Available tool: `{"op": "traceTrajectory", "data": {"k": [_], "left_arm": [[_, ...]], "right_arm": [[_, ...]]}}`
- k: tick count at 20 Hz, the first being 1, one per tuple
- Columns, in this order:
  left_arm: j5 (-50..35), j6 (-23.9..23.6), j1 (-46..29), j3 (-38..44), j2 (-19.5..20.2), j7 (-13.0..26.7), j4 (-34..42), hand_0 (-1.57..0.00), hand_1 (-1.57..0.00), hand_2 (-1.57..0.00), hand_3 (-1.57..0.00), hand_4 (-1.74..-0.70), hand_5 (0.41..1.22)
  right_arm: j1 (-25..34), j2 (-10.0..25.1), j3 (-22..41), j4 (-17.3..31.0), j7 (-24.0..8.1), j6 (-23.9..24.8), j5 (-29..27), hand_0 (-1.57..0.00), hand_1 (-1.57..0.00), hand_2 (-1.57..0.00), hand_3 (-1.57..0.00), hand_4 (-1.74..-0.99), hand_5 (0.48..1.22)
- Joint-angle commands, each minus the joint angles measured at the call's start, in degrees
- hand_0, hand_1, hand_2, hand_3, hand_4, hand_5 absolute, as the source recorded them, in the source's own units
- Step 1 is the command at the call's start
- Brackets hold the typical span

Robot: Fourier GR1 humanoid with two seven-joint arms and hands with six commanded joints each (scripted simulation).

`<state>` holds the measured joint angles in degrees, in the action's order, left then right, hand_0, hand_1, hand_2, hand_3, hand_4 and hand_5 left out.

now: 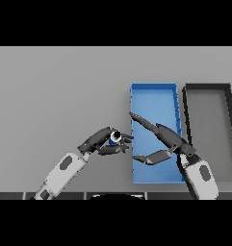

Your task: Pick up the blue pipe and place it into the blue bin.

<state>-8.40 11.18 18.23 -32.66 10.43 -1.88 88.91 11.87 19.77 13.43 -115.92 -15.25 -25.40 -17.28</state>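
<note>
Pipe (114, 138) within left hand (99, 140) fingers (curled).

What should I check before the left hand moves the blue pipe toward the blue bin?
1. Grip: left hand curled round the blue pipe: ok.
2. Pipe lifted off the grey table: cannot tell.
3. Pipe over the blue bin: not ok, it is left of the rim.
4. Path clear: not ok, open right hand lies over the bin.
5. Bin free of other items where visible: ok.
6. Black bin beside it untouched: ok.
</note>
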Motion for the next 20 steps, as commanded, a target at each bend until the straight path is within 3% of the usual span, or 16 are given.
{"op": "traceTrajectory", "data": {"k": [1, 5, 9, 14, 18, 19, 20], "left_arm": [[0.3, -0.2, -0.5, -0.3, -0.4, -0.6, 0.1, -1.57, -1.57, -1.57, -1.43, -1.73, 1.221], [-0.7, 0.6, -0.8, 0.2, 0.4, -0.9, 1.2, -1.57, -1.57, -1.57, -1.44, -1.73, 1.221], [-1.0, 2.4, -0.3, 0.2, -0.1, -3.1, -0.5, -1.57, -1.57, -1.57, -1.48, -1.73, 1.221], [-2.5, 3.6, 0.1, 1.4, 0.6, -2.6, -1.0, -1.57, -1.57, -1.57, -1.51, -1.73, 1.221], [-3.8, 4.8, 0.0, 1.3, 0.5, -1.2, -0.5, -1.57, -1.57, -1.57, -1.47, -1.72, 1.221], [-3.9, 5.4, -0.3, 1.2, 0.9, -1.9, -0.2, -1.57, -1.57, -1.57, -1.4, -1.72, 1.221], [-2.2, 5.0, 0.9, 1.3, 0.7, -3.5, -0.8, -1.5, -1.39, -1.37, -1.15, -1.63, 1.221]], "right_arm": [[0.9, 0.1, 0.9, 0.3, -0.4, -1.1, 0.1, 0.0, 0.0, 0.0, 0.0, -1.297, 0.526], [7.2, -0.8, 3.4, 2.7, -1.9, -3.5, -0.2, 0.0, 0.0, 0.0, 0.0, -1.294, 0.532], [12.7, -4.1, 6.4, 5.9, -4.0, -4.9, -0.3, 0.0, 0.0, 0.0, 0.0, -1.251, 0.535], [16.5, -7.8, 8.3, 10.5, -6.3, -4.9, 1.3, 0.0, 0.0, 0.0, 0.0, -1.222, 0.512], [20.8, -10.1, 8.6, 15.9, -6.7, -6.9, 1.5, -0.01, -0.04, -0.07, -0.01, -1.241, 0.516], [21.3, -10.3, 8.6, 16.8, -6.2, -7.6, 1.3, -0.05, -0.08, -0.11, -0.04, -1.268, 0.519], [21.6, -10.6, 9.1, 17.4, -6.2, -8.3, 1.5, -0.14, -0.17, -0.19, -0.11, -1.308, 0.523]]}}
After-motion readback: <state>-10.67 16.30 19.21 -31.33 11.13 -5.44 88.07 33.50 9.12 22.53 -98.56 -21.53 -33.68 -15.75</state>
